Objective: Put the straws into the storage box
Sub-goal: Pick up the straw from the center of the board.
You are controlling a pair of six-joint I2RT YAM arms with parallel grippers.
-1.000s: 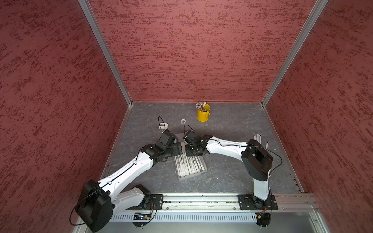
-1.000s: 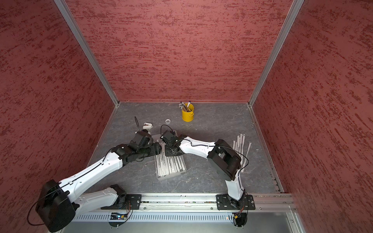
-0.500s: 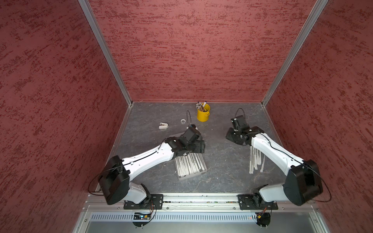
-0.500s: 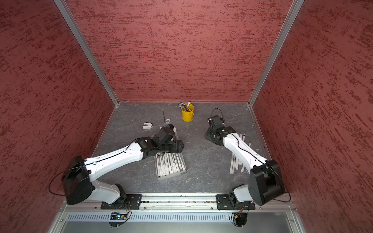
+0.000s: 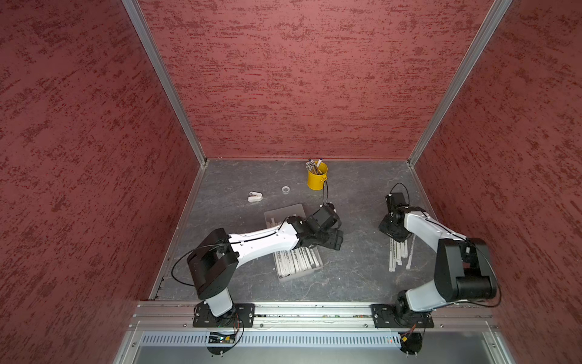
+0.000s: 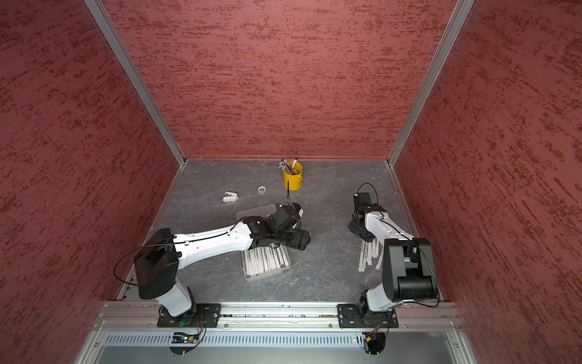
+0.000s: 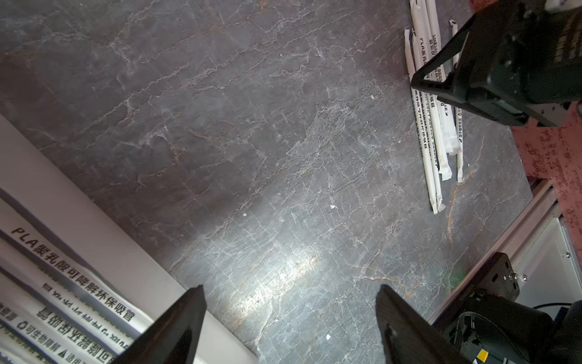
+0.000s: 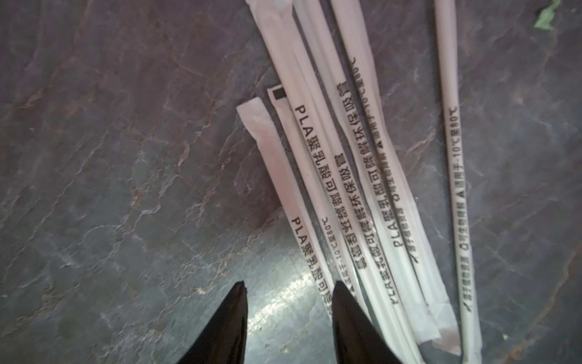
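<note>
Top views, progress: good batch of straws (image 5: 297, 260) lying side by side in the storage box (image 5: 283, 211), centre of frame; small loose bunch (image 5: 399, 253) on the surface (image 5: 356, 277) at right, not boxed yet.
Top views, arms: left hand (image 5: 334, 241) stretched out over the box's right edge; right hand (image 5: 390, 231) dipped low at the loose bunch's upper end.
Left wrist: fingers (image 7: 176, 324) spread wide, nothing between; box with straws at lower left.
Right wrist: fingers (image 8: 220, 327) narrowly apart, empty, right by the nearest loose straw, lower centre; contact hard to call.
</note>
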